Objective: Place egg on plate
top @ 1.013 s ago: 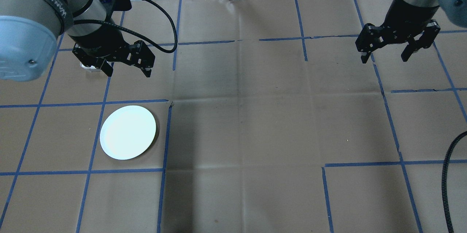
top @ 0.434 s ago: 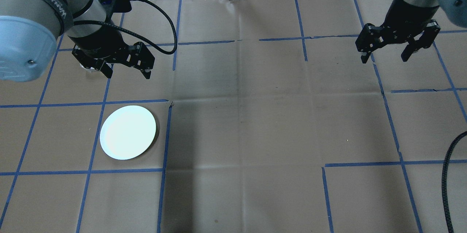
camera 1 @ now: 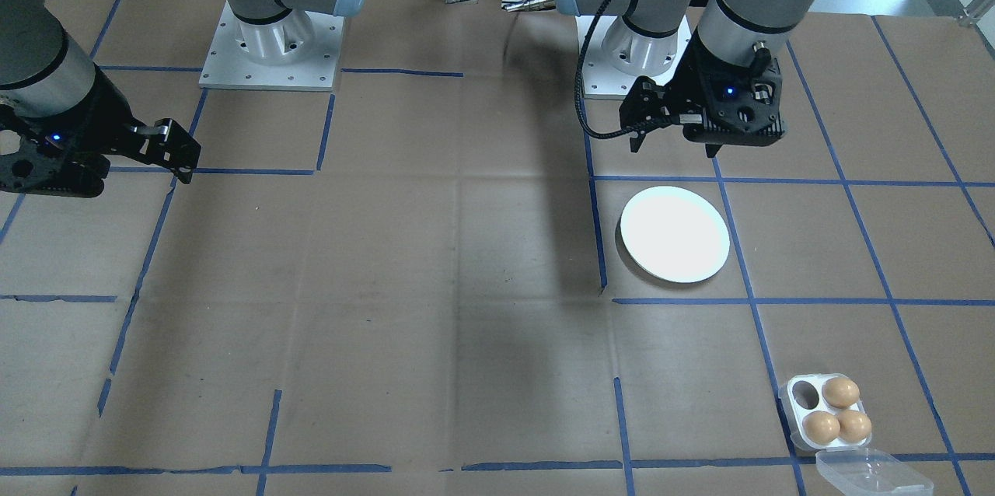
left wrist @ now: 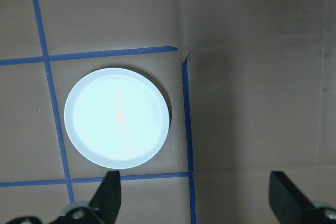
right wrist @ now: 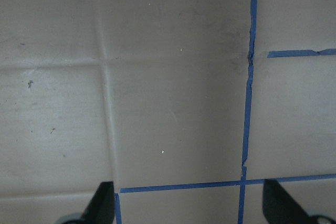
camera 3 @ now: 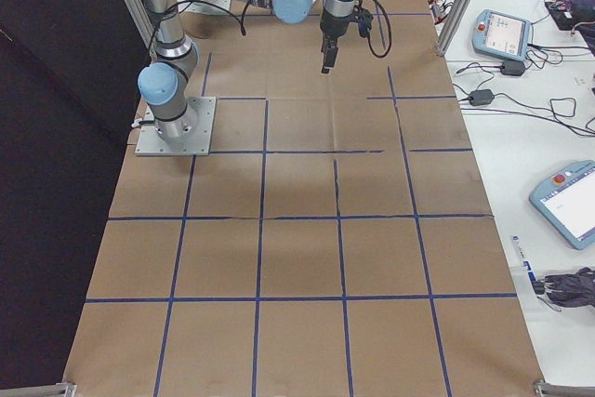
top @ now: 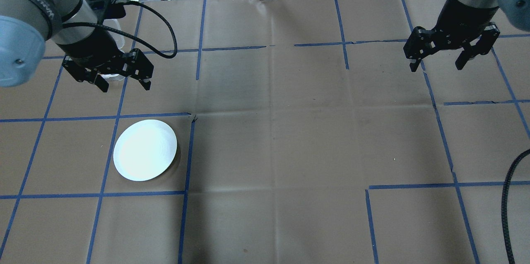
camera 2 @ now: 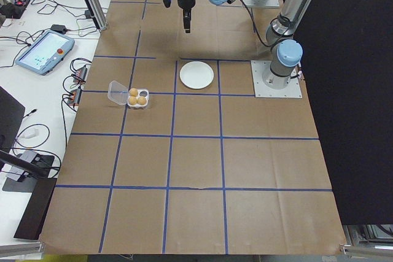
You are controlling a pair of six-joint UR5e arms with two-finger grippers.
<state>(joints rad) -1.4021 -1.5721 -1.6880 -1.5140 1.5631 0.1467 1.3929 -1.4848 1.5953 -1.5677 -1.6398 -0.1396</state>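
1. You are at the reach stage: no egg has been picked yet, and the plate lies bare on the brown table covering.
2. Your left gripper hangs above the table with its jaws spread wide and nothing between them; the left wrist view shows both fingertips well apart over the covering.
3. Your right gripper is likewise wide open and empty, far across the table from the plate.
4. The eggs sit in the small white egg tray, three holes filled and one bare, with a clear lid just beside it.
5. In the overhead view the left gripper hides the tray, but it hovers well away from it, nearer the plate; height above the eggs is hard to judge.
6. Next, I'd judge, you need to centre over one egg, descend, and close gently.
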